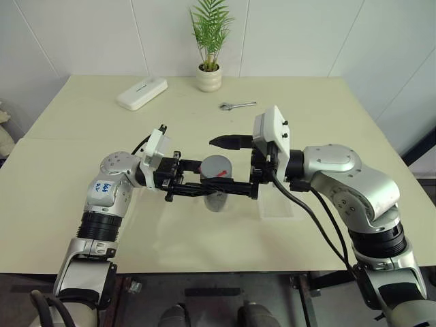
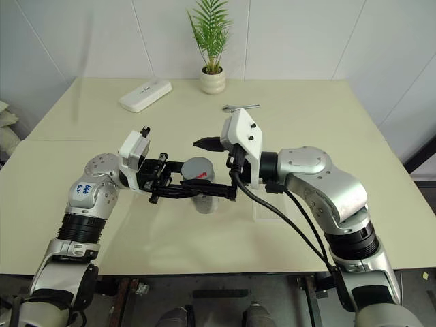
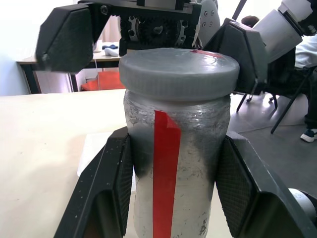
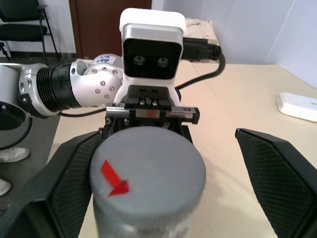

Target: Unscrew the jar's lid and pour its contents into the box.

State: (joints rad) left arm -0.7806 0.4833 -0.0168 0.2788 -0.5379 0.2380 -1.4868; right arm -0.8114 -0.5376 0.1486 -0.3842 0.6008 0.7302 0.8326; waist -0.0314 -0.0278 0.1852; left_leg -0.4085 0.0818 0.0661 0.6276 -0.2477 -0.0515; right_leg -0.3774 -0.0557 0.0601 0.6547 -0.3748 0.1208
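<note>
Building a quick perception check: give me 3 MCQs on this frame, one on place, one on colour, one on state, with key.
1. Where is the wrench?
A. beside the plant pot
B. inside the jar
C. on the floor

2. What colour is the arrow mark on the lid?
A. blue
B. red
C. green

3. How is the jar held?
A. left gripper shut on its body
B. lying loose on the table
C. a person's hand grips it

Key: A, it lies on the table by the plant pot; B, red arrow on top; A, both fingers press its sides, while the right gripper is open around the lid.
</note>
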